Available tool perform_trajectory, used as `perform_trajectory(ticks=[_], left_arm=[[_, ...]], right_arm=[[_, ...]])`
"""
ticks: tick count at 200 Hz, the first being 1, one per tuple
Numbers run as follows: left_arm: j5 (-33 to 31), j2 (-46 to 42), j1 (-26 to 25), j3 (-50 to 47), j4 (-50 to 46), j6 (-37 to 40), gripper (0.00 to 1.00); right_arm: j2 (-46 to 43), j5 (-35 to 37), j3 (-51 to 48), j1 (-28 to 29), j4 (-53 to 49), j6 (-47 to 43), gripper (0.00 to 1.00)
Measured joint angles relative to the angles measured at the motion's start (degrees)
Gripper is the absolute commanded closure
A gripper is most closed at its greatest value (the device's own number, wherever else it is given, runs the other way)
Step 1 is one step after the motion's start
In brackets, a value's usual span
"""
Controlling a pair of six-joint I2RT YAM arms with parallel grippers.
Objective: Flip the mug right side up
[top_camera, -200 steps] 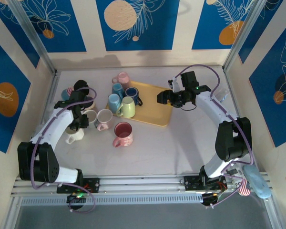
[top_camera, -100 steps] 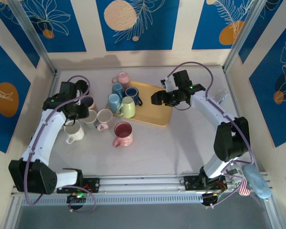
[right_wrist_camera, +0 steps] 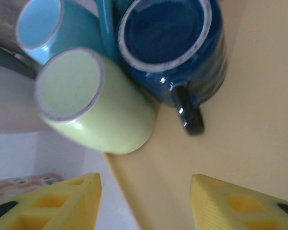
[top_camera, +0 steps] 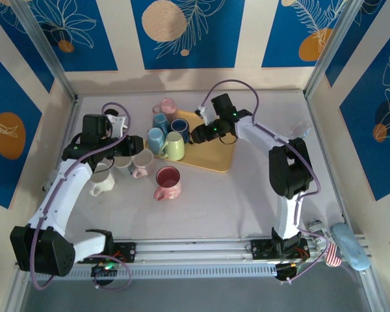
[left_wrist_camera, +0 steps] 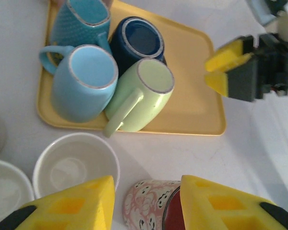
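A flat yellow plastic tray [top_camera: 214, 153] sits mid-tabletop, toward the far edge, and four mugs crowd its left end, all showing their bases. There is a glossy dark blue ceramic mug [top_camera: 180, 127] standing upside down, a pale green ceramic mug [top_camera: 172, 148] just nearer, also upside down and touching it, a light blue mug [top_camera: 156, 138] by the tray's left rim, and a teal mug [top_camera: 160, 121] behind that. The right gripper [top_camera: 198, 133] hangs low over the tray just right of the dark blue mug, its yellow fingers [right_wrist_camera: 67, 201] apart with nothing between them. The left gripper [top_camera: 135, 144] hovers off the tray's left edge, fingers likewise spread and empty. It is above an upright white ceramic mug [top_camera: 143, 158] and a pink patterned mug with a red inside [top_camera: 168, 180], which stands rim-up on the bare tabletop nearer the arms' edge.
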Motion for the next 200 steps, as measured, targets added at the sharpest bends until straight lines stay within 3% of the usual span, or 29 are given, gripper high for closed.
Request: perform_trajectory(ticks=[67,200], left_arm=[[2.5,0.0,0.0,-1.4,3.7,1.5,0.54],[3.9,0.0,0.0,-3.7,6.5,1.5,0.52]], right_arm=[[8.9,4.3,8.3,1.9,-2.6,-6.2,0.49],[16.5,10.2,13.4,3.3,-3.5,-9.8,0.67]])
